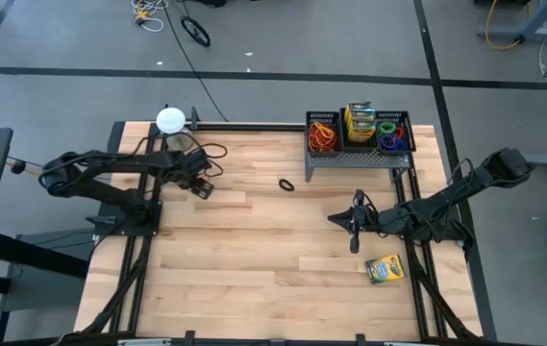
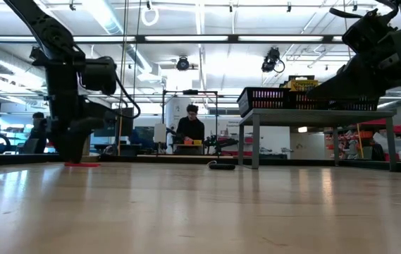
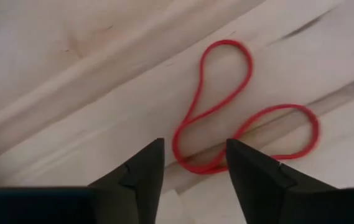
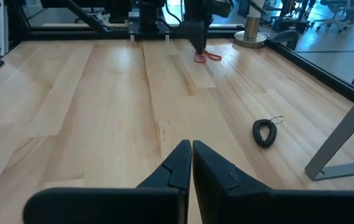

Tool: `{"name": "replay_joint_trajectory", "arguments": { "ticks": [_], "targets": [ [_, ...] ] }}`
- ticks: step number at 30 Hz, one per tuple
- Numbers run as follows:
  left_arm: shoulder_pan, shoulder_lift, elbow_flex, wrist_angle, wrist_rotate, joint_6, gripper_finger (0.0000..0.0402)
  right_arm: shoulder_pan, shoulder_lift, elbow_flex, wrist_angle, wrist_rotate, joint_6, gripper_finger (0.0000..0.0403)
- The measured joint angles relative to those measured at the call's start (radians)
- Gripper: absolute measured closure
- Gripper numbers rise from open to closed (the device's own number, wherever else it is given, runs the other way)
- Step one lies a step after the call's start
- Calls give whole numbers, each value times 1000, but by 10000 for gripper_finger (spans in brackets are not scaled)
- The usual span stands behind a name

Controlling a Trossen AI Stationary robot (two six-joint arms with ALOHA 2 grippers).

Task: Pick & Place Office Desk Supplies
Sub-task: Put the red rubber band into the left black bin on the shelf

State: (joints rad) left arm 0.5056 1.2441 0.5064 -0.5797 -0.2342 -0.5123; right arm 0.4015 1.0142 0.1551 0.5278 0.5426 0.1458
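Where it lies flat, red rubber band (image 3: 239, 112) pinches into 2 lobes.

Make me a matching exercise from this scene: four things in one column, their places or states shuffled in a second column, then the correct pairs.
Things:
1. thin red rubber-band loop
2. yellow-and-green crayon box
3. black wire-mesh compartment rack
4. right hand

Places or states:
A. fingers shut, holding nothing
B. raised on legs at the table's far edge, holding bands and boxes
C. flat on the wood, partly between the left hand's open fingers
D. lying alone on the table near the right arm's base

Pairs: 1-C, 2-D, 3-B, 4-A
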Motion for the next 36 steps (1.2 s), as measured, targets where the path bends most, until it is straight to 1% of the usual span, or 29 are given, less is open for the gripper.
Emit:
{"name": "replay_joint_trajectory", "arguments": {
  "ticks": [3, 5, 12, 14, 18, 22, 24, 29, 33, 36],
  "targets": [
    [0, 23, 0, 6, -8, 8, 249, 0, 0, 0, 0, 0, -4, 378],
    [0, 32, 2, 10, 0, 28, 275, 0, 0, 0, 0, 0, -4, 378],
    [-2, 35, 2, 9, 3, 87, 385, 0, 0, 0, 0, 0, -4, 378],
    [-4, 35, 2, 8, 6, 119, 394, 0, 0, 0, 0, 0, -4, 378],
    [-38, 15, 10, 4, 8, 145, 396, 0, 0, 0, 0, 0, -4, 378],
    [-106, -30, 32, 78, 5, 150, 397, 0, 0, 0, 0, 0, -5, 378],
    [-152, -47, 33, 139, -1, 160, 397, 0, 0, 0, 0, 0, -5, 378],
    [-300, -59, 32, 381, -2, 187, 396, 0, 0, 0, 0, 0, -5, 378],
    [-416, -22, 32, 644, -42, 261, 396, 0, 0, 0, 0, 0, -5, 378],
    [-473, 38, 32, 862, -37, 323, 396, 0, 0, 0, -1, 1, -5, 378]
  ]
}}
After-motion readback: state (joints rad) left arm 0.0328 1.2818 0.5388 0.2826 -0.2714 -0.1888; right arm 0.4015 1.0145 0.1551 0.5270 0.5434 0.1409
